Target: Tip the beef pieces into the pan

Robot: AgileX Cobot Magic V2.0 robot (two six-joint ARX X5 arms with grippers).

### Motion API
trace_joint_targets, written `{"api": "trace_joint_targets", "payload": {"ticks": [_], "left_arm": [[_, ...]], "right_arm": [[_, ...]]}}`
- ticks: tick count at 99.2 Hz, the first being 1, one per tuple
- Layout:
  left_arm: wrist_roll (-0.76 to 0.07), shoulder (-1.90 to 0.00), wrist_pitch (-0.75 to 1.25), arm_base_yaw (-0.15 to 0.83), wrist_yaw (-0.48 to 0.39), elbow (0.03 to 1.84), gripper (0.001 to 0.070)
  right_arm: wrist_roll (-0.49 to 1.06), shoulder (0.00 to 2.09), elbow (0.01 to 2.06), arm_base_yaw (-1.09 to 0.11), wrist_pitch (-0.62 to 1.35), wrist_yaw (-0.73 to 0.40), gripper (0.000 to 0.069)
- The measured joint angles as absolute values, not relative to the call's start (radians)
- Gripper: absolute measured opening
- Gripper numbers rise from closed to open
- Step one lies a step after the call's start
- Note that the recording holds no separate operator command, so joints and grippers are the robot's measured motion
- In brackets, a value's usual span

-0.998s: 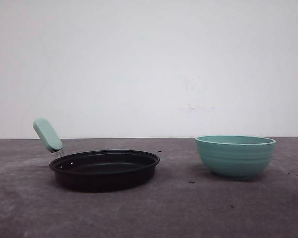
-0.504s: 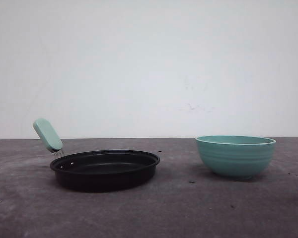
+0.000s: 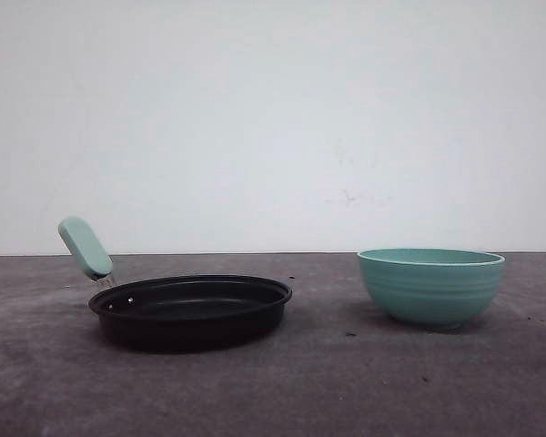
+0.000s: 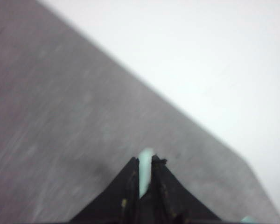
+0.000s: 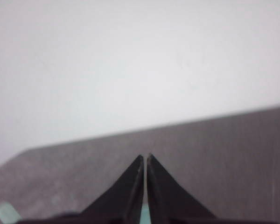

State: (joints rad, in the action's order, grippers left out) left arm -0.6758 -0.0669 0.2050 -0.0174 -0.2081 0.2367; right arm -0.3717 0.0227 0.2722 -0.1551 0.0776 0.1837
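Left claw (image 4: pixel 145 164): fingers nearly together, a mint-green strip showing in the slit between the tips; can't tell if that is a grip. Right claw (image 5: pixel 145 158): nearly closed, tips slightly apart, nothing between them at the tips. Pan (image 3: pixel 191 309) sits flat on the grey bench (image 3: pixel 328 382), mint handle (image 3: pixel 85 248) raised; its place relative to either claw can't be fixed. Teal bowl (image 3: pixel 431 287) stands well apart from pan; contents not visible.
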Motion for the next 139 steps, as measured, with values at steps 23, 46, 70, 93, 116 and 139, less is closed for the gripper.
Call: {"api": "trace_joint_targets", "payload": {"ticks": [23, 46, 70, 93, 116, 139], "left_arm": [[-0.530, -0.474, 0.332, -0.015, -0.288, 0.651, 0.0021], [-0.398, -0.821, 0.506, 0.015, -0.305, 1.156, 0.0021], [-0.350, -0.873, 0.540, 0.063, -0.313, 1.336, 0.0026], [-0.324, -0.910, 0.664, 0.073, -0.243, 1.331, 0.0585], [-0.314, -0.915, 0.649, 0.101, -0.211, 1.277, 0.0696], [-0.379, -0.958, 0.464, 0.113, -0.220, 0.961, 0.0696]], "right_arm": [[-0.299, 0.234, 0.620, -0.155, 0.286, 0.184, 0.0010], [-0.222, 0.541, 1.021, -0.155, 0.567, 0.184, 0.0010], [-0.181, 0.709, 1.209, -0.155, 0.632, 0.184, 0.0032], [-0.179, 0.723, 1.209, -0.155, 0.635, 0.184, 0.0649], [-0.175, 0.757, 1.209, -0.155, 0.676, 0.183, 0.0683], [-0.134, 0.781, 1.209, -0.155, 0.828, 0.183, 0.0683]]}}
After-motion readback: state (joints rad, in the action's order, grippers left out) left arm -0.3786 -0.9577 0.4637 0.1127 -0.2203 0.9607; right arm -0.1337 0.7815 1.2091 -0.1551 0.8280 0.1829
